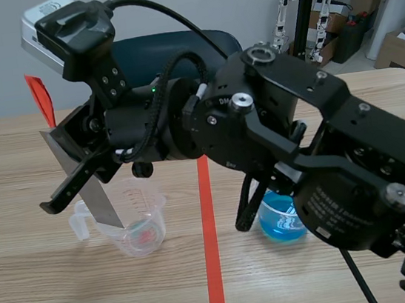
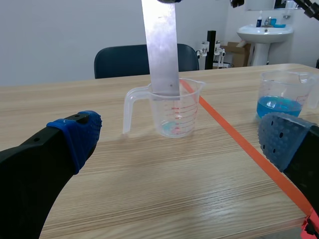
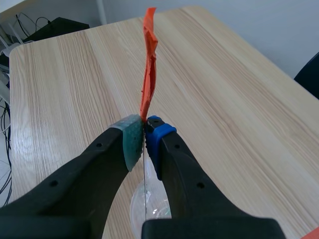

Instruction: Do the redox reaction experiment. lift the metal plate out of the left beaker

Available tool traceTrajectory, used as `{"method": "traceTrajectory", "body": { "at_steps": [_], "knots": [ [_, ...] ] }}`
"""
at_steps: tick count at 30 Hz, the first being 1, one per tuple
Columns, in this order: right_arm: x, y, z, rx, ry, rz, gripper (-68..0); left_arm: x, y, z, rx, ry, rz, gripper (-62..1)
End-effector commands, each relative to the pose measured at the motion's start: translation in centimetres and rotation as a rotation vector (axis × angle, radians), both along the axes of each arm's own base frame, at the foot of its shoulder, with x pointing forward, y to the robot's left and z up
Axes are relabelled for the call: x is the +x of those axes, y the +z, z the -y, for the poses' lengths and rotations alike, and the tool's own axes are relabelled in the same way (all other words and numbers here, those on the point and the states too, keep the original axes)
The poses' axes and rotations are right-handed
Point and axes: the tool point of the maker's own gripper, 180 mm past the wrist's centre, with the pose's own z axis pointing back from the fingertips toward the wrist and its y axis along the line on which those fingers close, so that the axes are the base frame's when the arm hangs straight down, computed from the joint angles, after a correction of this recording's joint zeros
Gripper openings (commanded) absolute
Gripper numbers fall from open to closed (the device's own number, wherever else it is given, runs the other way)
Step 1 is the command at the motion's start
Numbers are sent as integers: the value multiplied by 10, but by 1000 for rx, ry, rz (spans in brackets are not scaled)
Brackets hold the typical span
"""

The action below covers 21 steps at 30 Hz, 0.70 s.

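A long grey metal plate (image 1: 92, 192) hangs tilted, with its lower end still inside the clear left beaker (image 1: 142, 230). My right gripper (image 1: 69, 156), reaching across from the right, is shut on the plate's upper part, just below an orange-red tag (image 1: 41, 98). In the right wrist view the gripper (image 3: 145, 134) pinches the edge-on plate (image 3: 144, 184), with the tag (image 3: 149, 64) above and the beaker (image 3: 149, 211) beneath. In the left wrist view my left gripper (image 2: 179, 139) stands open, well short of the beaker (image 2: 177, 112) and the plate (image 2: 162, 50).
A second beaker (image 1: 282, 219) with blue liquid stands right of the orange tape line (image 1: 212, 255); it also shows in the left wrist view (image 2: 284, 97). A dark chair (image 2: 144, 59) stands behind the table's far edge.
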Motion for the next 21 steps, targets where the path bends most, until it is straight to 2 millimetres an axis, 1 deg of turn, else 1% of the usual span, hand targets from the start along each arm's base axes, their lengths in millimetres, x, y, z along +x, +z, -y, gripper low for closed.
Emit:
{"method": "traceTrajectory", "body": {
  "at_steps": [1,7,10,17,21],
  "knots": [
    [4,18,-1,22,10,52,-669,-2,11,0,-14,5,52,14],
    [12,28,6,1,10,99,-669,-2,11,0,-14,5,52,14],
    [16,33,9,5,16,94,-669,-2,11,0,-15,5,52,14],
    [11,50,9,44,113,55,-669,-2,11,0,-14,3,52,14],
    [12,61,11,54,145,56,-669,-2,11,0,-14,2,52,14]
  ]
}}
